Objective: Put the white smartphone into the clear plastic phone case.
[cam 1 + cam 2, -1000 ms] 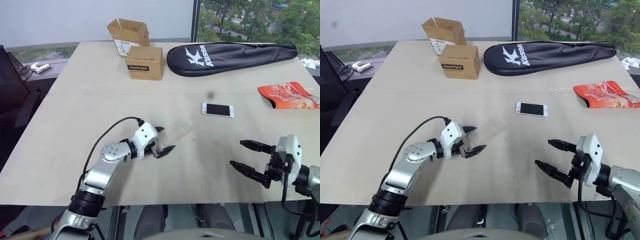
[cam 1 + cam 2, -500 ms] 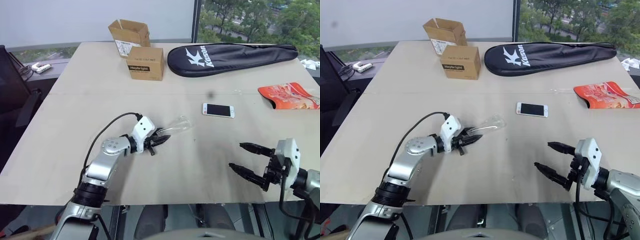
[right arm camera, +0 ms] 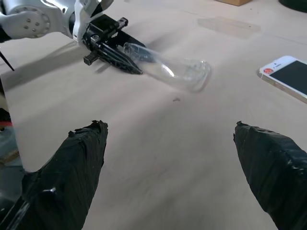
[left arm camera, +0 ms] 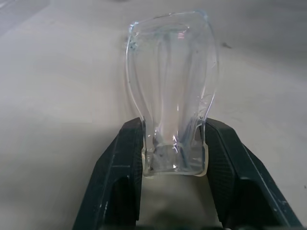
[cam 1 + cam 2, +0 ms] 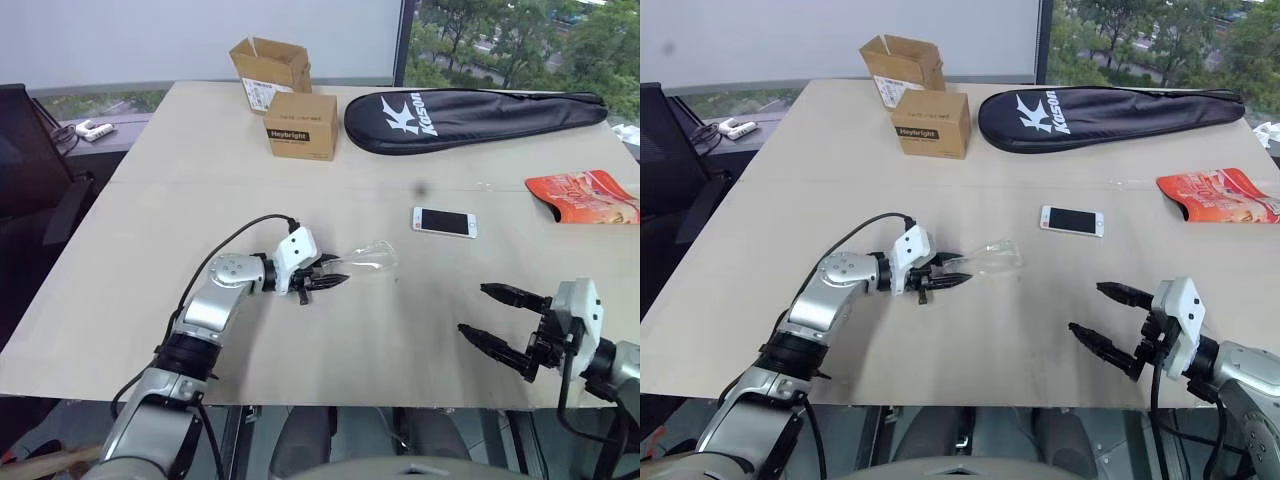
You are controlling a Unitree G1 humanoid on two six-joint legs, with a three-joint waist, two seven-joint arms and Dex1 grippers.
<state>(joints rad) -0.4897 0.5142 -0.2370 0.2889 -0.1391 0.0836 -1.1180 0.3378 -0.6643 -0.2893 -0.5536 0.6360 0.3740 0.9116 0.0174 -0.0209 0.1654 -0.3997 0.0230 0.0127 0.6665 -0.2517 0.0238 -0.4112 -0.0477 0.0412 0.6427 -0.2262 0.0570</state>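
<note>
Left gripper (image 5: 328, 282) pinches clear plastic phone case (image 5: 368, 262) by one end, mid-desk, squeezing it narrow. White smartphone (image 5: 444, 222) flat nearer right edge. Right gripper (image 5: 505, 324) spread, empty. Advice: avoid squeezing harder; keep case cavity upward.

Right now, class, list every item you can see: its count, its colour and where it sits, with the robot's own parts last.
clear plastic phone case: one, transparent, pinched at one end by the left gripper, near table middle.
white smartphone: one, white with black screen, flat on table, right of the case.
cardboard boxes: two, brown, far side; rear one open.
racket bag: one, black, far right.
snack pouch: one, orange, right edge.
table: one, beige.
left gripper: fingers black, squeezing the case.
right gripper: black, spread, holding nothing, near right front edge.
</note>
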